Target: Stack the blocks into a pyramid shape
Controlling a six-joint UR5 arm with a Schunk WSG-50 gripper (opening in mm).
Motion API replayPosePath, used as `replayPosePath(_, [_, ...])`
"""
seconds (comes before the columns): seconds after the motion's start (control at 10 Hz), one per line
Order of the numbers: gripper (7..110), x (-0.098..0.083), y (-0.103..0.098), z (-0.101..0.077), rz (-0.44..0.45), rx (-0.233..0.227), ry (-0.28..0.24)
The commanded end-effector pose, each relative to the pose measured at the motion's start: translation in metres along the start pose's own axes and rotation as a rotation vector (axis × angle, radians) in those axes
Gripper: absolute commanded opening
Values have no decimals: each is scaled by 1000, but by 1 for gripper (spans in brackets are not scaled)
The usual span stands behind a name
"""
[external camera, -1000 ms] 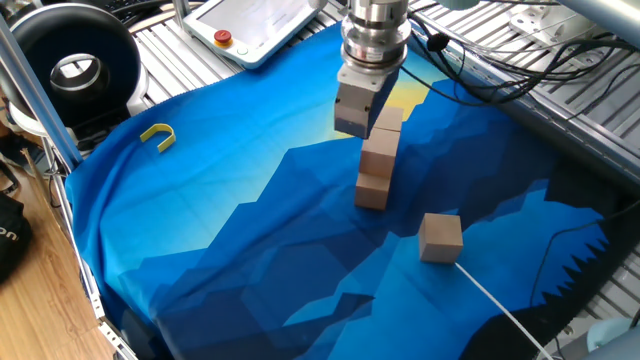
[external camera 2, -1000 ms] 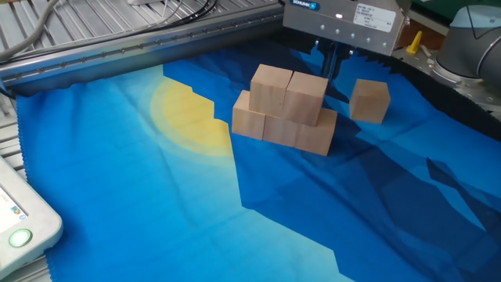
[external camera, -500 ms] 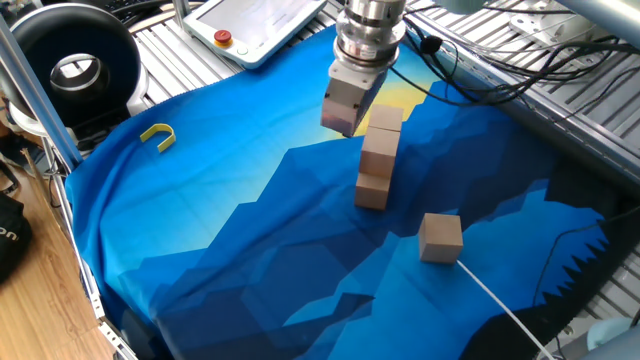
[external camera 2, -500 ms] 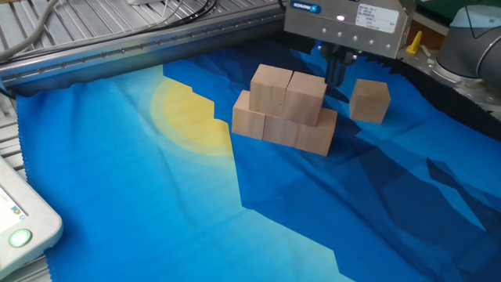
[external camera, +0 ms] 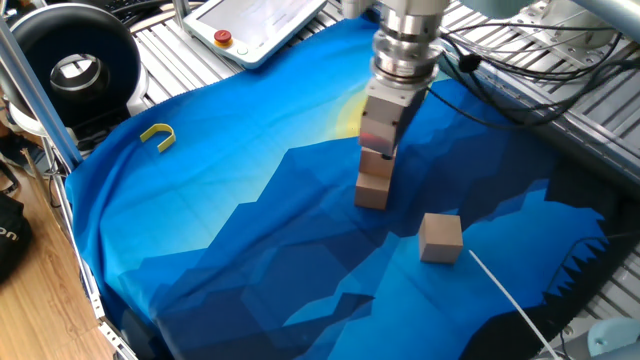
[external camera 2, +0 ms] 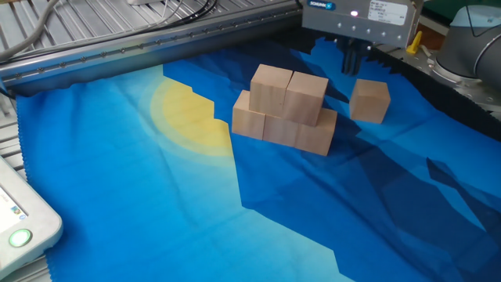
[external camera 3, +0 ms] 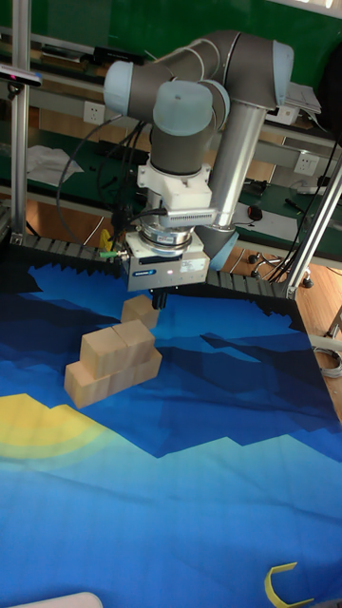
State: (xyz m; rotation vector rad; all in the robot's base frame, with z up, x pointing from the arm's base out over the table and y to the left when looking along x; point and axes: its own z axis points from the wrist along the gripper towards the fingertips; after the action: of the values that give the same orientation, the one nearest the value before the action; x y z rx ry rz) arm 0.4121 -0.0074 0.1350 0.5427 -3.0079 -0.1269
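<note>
The stacked blocks (external camera 2: 286, 110) are sitting near the middle of the blue cloth (external camera 2: 156, 204): three wooden cubes in a touching bottom row and two more on top of them, side by side. A sixth, loose block (external camera 2: 369, 101) is resting on the cloth apart from the stack, on the side away from the yellow sun patch (external camera 2: 188, 113).

I am holding my gripper (external camera 2: 354, 61) above the cloth between the stack and the loose block, touching neither. My fingers (external camera 2: 349, 58) are pointing down, standing close together and holding nothing.

A small yellow U-shaped piece (external camera: 158, 136) is lying well away near the cloth's edge, and a teach pendant (external camera: 255, 25) is lying on the slatted surface (external camera 2: 102, 39) beyond the cloth.
</note>
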Motion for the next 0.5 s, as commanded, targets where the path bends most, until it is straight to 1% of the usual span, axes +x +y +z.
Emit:
replayPosePath(0.0, [7, 9, -10, -1, 14, 33, -8])
replayPosePath(0.1, [7, 0, -7, -1, 21, 21, -42])
replayPosePath(0.2, [7, -3, -14, -1, 20, 49, -56])
replayPosePath(0.3, [7, 8, -15, -1, 61, 53, -12])
replayPosePath(0.4, [7, 12, -8, 0, 37, 28, 6])
